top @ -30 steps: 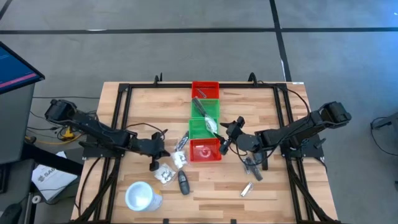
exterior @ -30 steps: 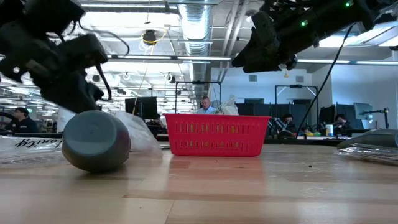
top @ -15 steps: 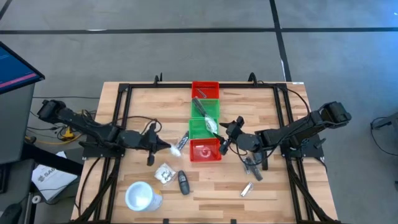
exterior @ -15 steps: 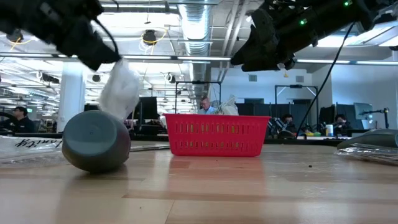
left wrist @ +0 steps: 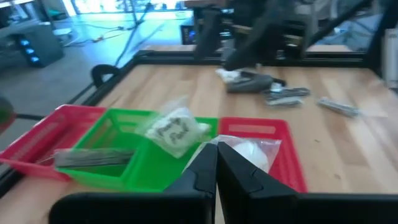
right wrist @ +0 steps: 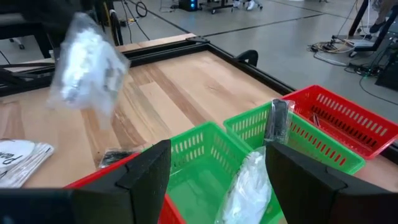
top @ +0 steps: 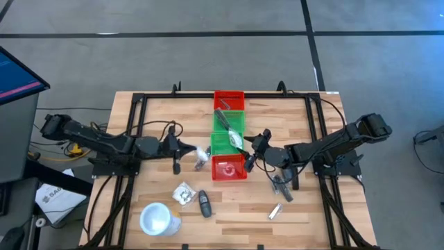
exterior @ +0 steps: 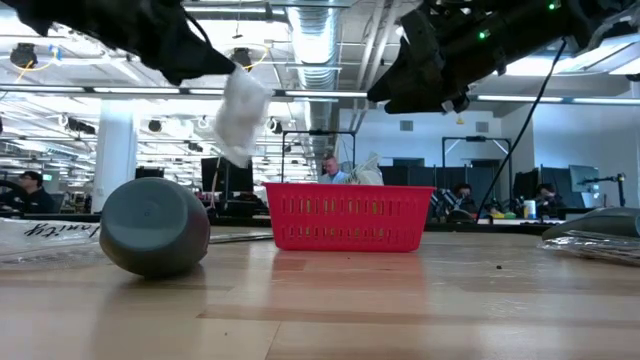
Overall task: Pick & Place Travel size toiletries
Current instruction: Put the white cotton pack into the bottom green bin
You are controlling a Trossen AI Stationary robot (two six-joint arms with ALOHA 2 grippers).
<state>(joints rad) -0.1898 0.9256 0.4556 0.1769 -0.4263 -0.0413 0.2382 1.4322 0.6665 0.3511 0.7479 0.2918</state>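
Note:
My left gripper (top: 182,149) is shut on a clear crinkly packet showing white (top: 201,154), in the air just left of the near red bin (top: 229,169). In the low view the packet (exterior: 240,115) hangs under the gripper (exterior: 215,65). The left wrist view shows the packet (left wrist: 249,152) ahead of the fingers, over the red bin (left wrist: 292,168). My right gripper (top: 253,154) hovers open right of the bins, above table height (exterior: 420,75). Another packet (top: 184,193), a black oblong piece (top: 204,203) and a silver tube (top: 275,210) lie on the table. My left gripper pinches the clear packet by its upper edge (exterior: 228,78) between the two fingers, coming from the table's left and slanting down. The packet is lifted clear and hangs slack below the fingertips. One layer or several, I cannot tell.
A row of bins runs from the middle to the far edge: red (top: 229,99), green (top: 230,121), green (top: 223,142), red nearest. The green ones hold packets (right wrist: 245,186) and a tube. A white cup (top: 158,219) lies near the left near corner; dark items (top: 281,186) lie under the right arm.
My left gripper has risen and moved toward the far edge and rightward toward the near red bin, carrying the packet. The packet, low by the table a second ago, now hangs clear in the air. My right arm has kept still.

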